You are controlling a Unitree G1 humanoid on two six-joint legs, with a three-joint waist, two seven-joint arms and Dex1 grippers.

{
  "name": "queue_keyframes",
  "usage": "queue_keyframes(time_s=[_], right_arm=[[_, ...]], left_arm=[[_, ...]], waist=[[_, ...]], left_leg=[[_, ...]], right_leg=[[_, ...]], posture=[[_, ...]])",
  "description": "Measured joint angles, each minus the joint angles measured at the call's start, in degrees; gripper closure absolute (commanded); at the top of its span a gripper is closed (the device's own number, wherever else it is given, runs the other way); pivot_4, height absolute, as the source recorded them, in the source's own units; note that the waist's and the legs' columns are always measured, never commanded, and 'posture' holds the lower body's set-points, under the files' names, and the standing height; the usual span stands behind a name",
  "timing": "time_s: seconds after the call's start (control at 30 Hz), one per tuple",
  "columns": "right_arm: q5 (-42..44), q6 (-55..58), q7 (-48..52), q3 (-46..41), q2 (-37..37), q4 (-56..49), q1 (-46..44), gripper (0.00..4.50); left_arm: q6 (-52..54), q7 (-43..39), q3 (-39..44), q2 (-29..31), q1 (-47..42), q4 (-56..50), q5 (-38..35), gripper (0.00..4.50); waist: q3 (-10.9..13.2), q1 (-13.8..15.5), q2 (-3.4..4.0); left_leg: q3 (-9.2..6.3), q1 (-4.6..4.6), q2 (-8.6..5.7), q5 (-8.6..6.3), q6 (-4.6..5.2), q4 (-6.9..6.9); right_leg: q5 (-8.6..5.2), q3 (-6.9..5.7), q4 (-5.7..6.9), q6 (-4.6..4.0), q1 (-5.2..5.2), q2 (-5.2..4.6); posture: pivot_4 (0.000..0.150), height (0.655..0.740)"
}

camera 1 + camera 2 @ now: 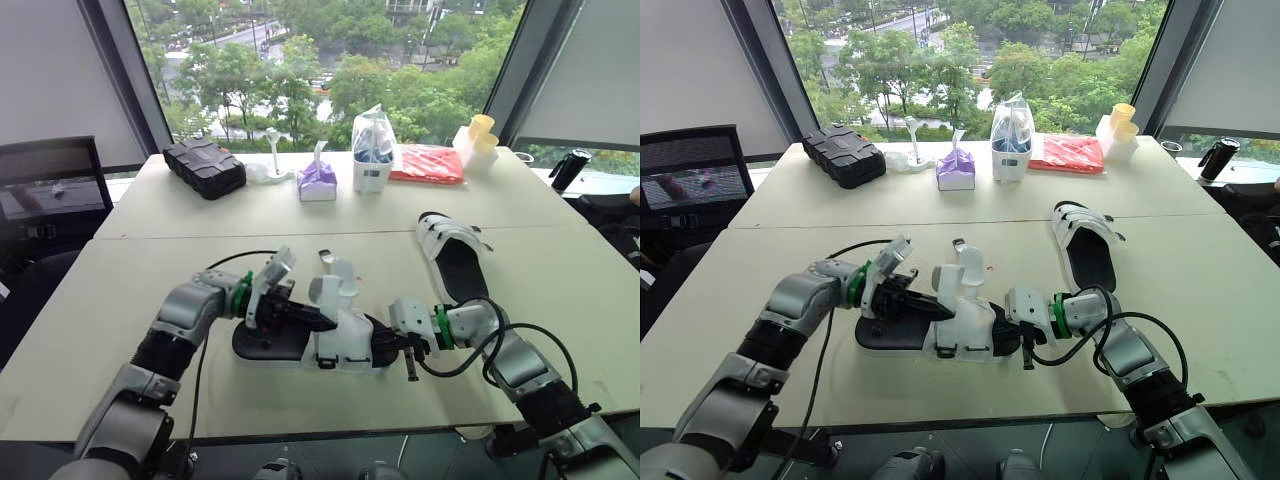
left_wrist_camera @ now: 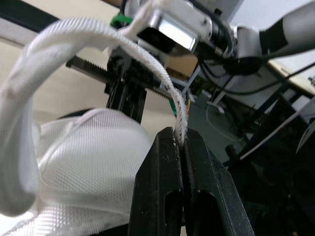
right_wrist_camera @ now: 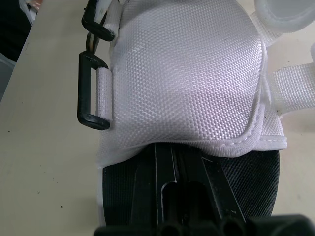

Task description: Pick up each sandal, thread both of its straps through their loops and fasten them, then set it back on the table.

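Head views: near sandal (image 1: 345, 345) lies on the table (image 1: 120, 300) at its front edge, between the two arms, with the black sole flat and the white upper standing up. Left tool (image 1: 300, 318) reaches in from the robot's left at the heel side; right tool (image 1: 392, 352) meets the sandal's other end from the robot's right. Second sandal (image 1: 455, 260) lies apart, farther back and to the right, with its straps across the footbed. Along the far table edge sit a black case (image 1: 205, 165), a purple tissue pack (image 1: 317, 180) and a red packet (image 1: 428, 162). Left wrist view: left tool's fingers (image 2: 162, 187) are pressed together on the end of a white strap (image 2: 98, 34) — the strap arcs up and over from the mesh upper (image 2: 88, 152). The right arm's wrist housing sits just behind. Right wrist view: right tool's fingers (image 3: 162, 172) lie together over the black footbed (image 3: 256, 187), their tips hidden under the hem of the white upper — what they pinch, if anything, cannot be told. A black loop (image 3: 91, 91) hangs at the upper's side, with a short white strap tab threaded through it.
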Motion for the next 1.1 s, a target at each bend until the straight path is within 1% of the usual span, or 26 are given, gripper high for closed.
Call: queue_keyframes(time_s=[0.2, 0.37, 0.47, 0.57, 0.6, 0.63, 0.67, 0.9, 1.0, 1.1], right_arm=[[0.0, 0.0, 0.0, 0.0, 0.0, 0.0, 0.0, 4.5], [0.0, 0.0, 0.0, 0.1, 0.0, 0.1, -0.2, 4.5], [0.0, 0.0, 0.0, 0.2, 0.0, 0.2, -0.2, 4.5], [0.0, 0.0, 0.1, 0.2, 0.0, 0.3, -0.3, 4.5], [0.0, 0.0, 0.1, 0.2, 0.0, 0.5, -0.5, 4.5], [0.0, 0.0, 0.1, 0.3, 0.0, 0.7, -0.7, 4.5], [0.0, 0.0, 0.1, 0.4, 0.0, 0.7, -0.7, 4.5], [0.0, -0.5, 0.2, 0.4, 0.0, 0.9, -0.7, 4.5], [0.0, -0.7, 0.3, 0.3, 0.0, 1.1, -0.7, 4.5], [0.0, -1.0, 0.4, 0.3, 0.0, 1.3, -0.8, 4.5]], left_arm=[[-2.8, -0.2, -0.1, 0.0, 0.4, -1.4, 1.0, 4.47], [-5.2, -0.6, -1.9, 0.4, 3.4, -3.0, 2.5, 4.47], [-5.1, -0.5, -2.0, 0.9, 4.0, -3.7, 2.6, 3.67], [-4.9, 0.0, -1.7, 2.5, 4.8, -6.2, 2.4, 2.25], [-4.7, 0.4, -1.5, 2.8, 5.1, -6.9, 2.3, 1.65], [-4.2, 0.6, -1.3, 3.4, 5.8, -8.3, 1.8, 1.16], [-3.4, 0.7, -1.0, 4.3, 6.7, -9.7, 1.3, 0.76], [1.2, 3.0, 4.4, 12.4, 15.0, -19.9, -2.3, 0.76], [1.9, 3.6, 5.1, 14.0, 18.4, -23.4, -3.7, 0.76], [2.7, 5.2, 5.2, 14.0, 20.9, -26.4, -4.8, 0.76]], waist=[[0.0, 0.0, 0.0], [0.0, 0.0, 0.0], [0.0, 0.0, 0.0], [0.0, 0.0, 0.01], [0.0, 0.0, 0.01], [0.0, 0.0, 0.01], [0.0, -0.1, 0.01], [0.0, 0.0, 0.02], [0.0, 0.0, 0.02], [0.0, 0.0, 0.02]], left_leg=[[0.0, 0.0, 0.01, 0.0, 0.0, 0.0], [0.0, 0.0, 0.01, 0.0, 0.0, 0.0], [0.0, 0.0, 0.01, 0.0, 0.0, 0.0], [0.0, 0.0, 0.02, 0.0, 0.0, 0.0], [0.0, 0.0, 0.02, 0.0, 0.0, 0.0], [0.0, 0.0, 0.02, 0.0, 0.0, 0.0], [0.0, 0.0, 0.02, -0.01, -0.01, 0.0], [0.0, 0.0, 0.04, -0.02, -0.01, -0.01], [0.0, 0.01, 0.05, -0.02, -0.01, -0.01], [0.0, 0.01, 0.06, -0.02, -0.02, -0.01]], right_leg=[[-0.01, 0.0, 0.0, -0.01, 0.0, 0.0], [-0.01, 0.0, 0.0, -0.01, 0.0, 0.0], [-0.01, 0.0, 0.0, -0.02, 0.0, 0.0], [-0.01, 0.0, 0.0, -0.02, 0.0, 0.0], [-0.01, 0.0, 0.0, -0.02, 0.0, 0.0], [-0.01, 0.01, 0.0, -0.02, 0.0, 0.0], [-0.02, 0.02, 0.0, -0.03, 0.01, 0.0], [-0.04, 0.04, -0.04, -0.07, -0.09, 0.0], [-0.05, 0.04, -0.04, -0.08, -0.1, 0.0], [-0.08, 0.04, -0.06, -0.14, -0.08, 0.0]], posture=[[0.15, 0.74], [0.15, 0.74], [0.15, 0.74], [0.15, 0.74], [0.15, 0.74], [0.15, 0.74], [0.15, 0.74], [0.15, 0.74], [0.15, 0.74], [0.15, 0.74]])
